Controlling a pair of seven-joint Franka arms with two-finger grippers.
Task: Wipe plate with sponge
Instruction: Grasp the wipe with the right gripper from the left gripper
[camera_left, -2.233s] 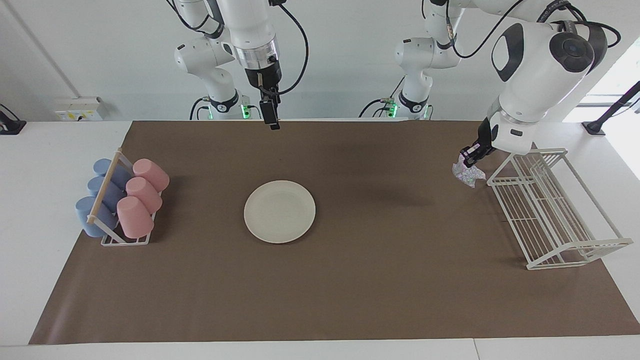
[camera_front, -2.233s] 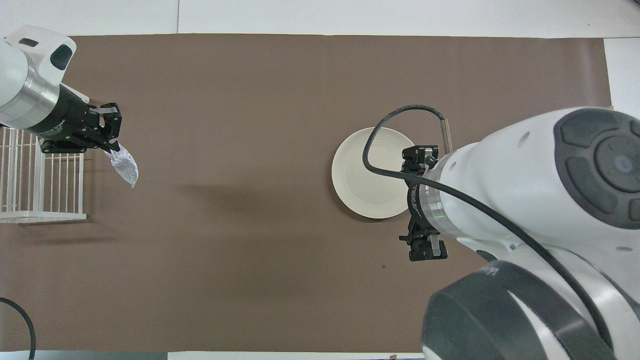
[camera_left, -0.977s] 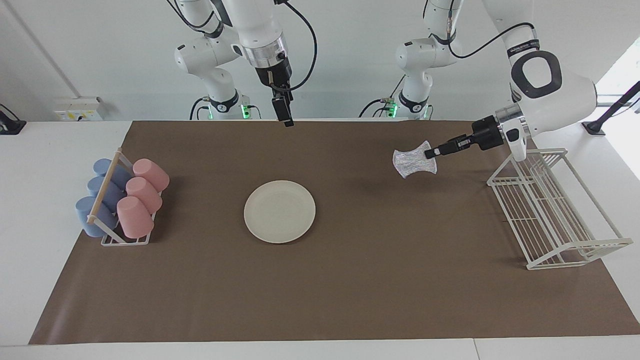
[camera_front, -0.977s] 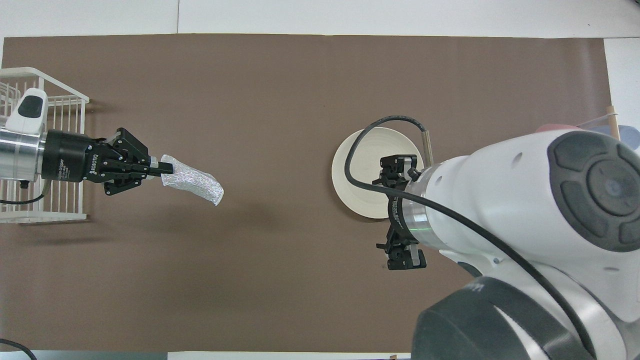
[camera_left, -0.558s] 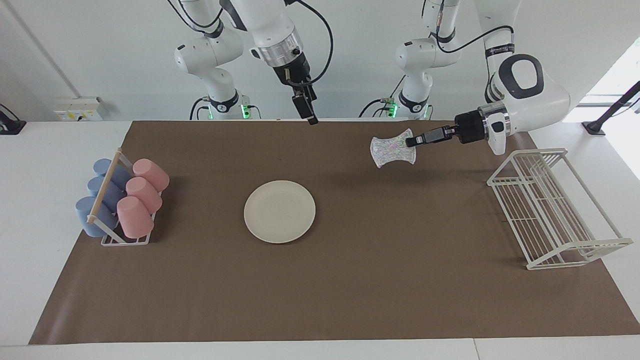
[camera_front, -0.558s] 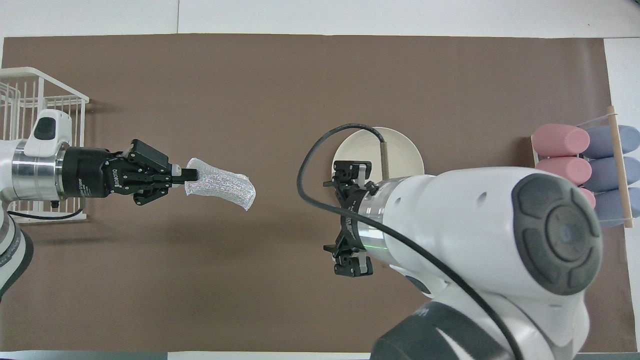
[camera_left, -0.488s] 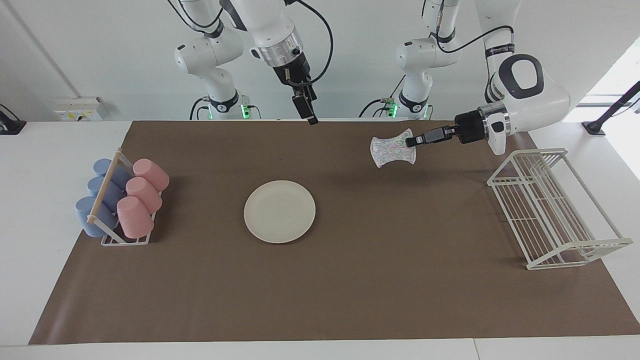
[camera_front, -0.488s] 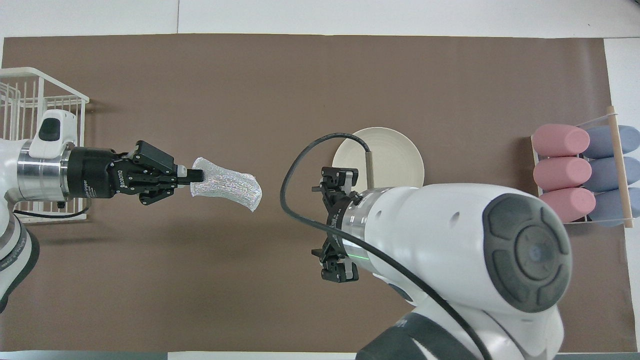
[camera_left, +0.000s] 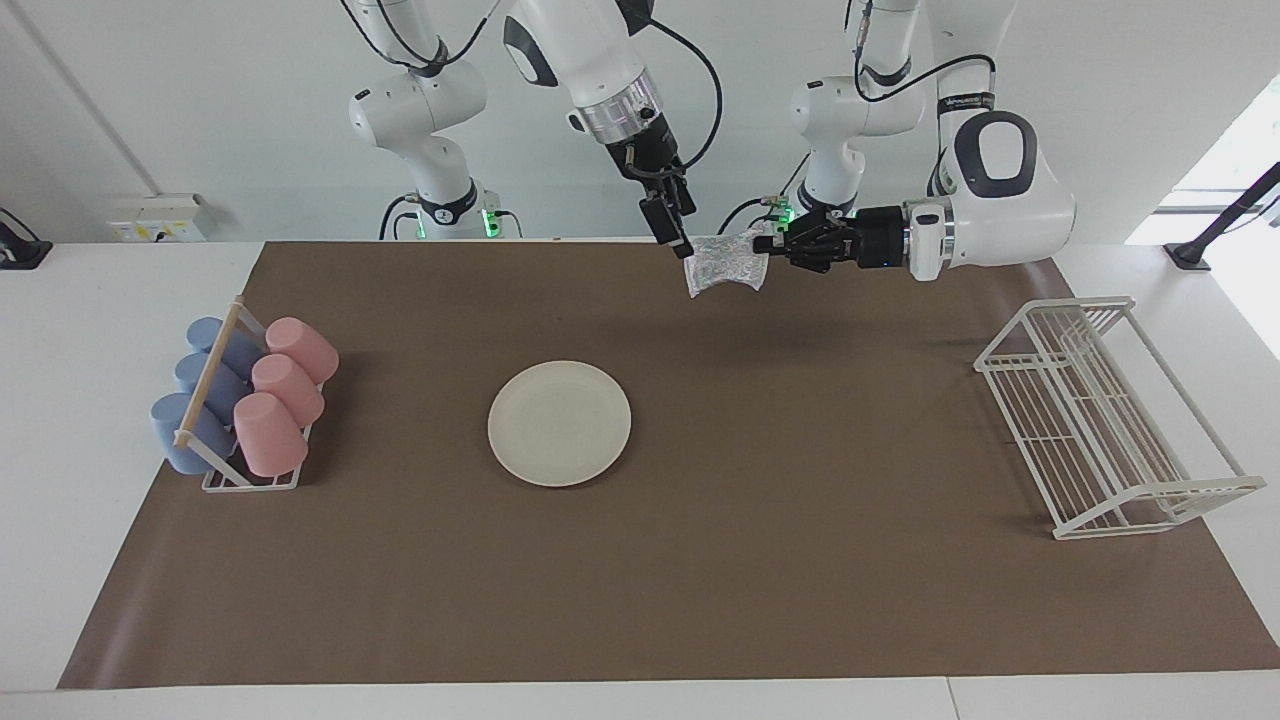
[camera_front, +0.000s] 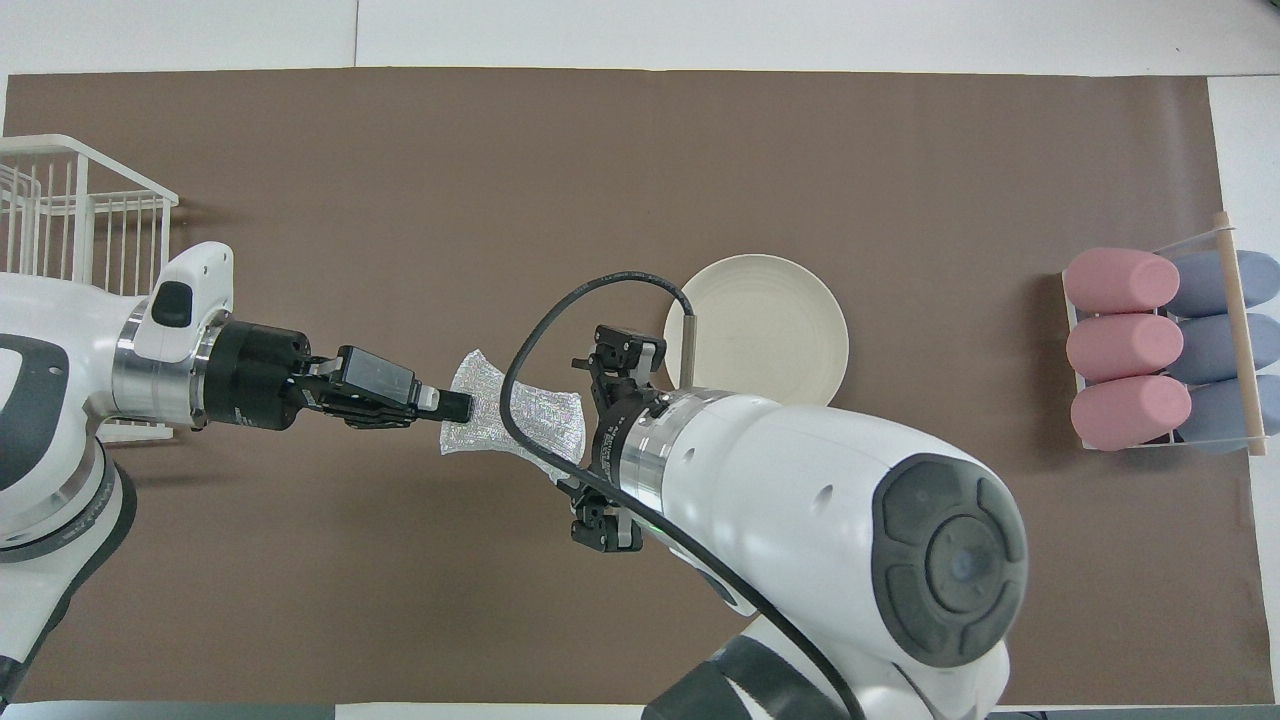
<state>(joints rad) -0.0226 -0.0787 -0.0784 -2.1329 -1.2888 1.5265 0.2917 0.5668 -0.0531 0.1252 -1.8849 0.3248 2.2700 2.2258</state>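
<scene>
Overhead view: left gripper (camera_front: 455, 405) is clamped on the sponge (camera_front: 515, 415), raised over the brown mat (camera_left: 800, 560); right gripper (camera_front: 608, 440), fingers spread wide, seems to straddle it. Farther out, the plate (camera_left: 559, 423) lies flat.

From my station I see a white table (camera_left: 60, 420) with a brown mat (camera_left: 700, 560) spread over most of its top, white margin showing at both ends and along the edge farthest from the robots. A plain white wall (camera_left: 200, 100) closes the room where the robots stand; a white socket box (camera_left: 158, 217) sits low on it toward the right arm's end. Bright daylight comes in from a window (camera_left: 1240, 150) at the left arm's end.
</scene>
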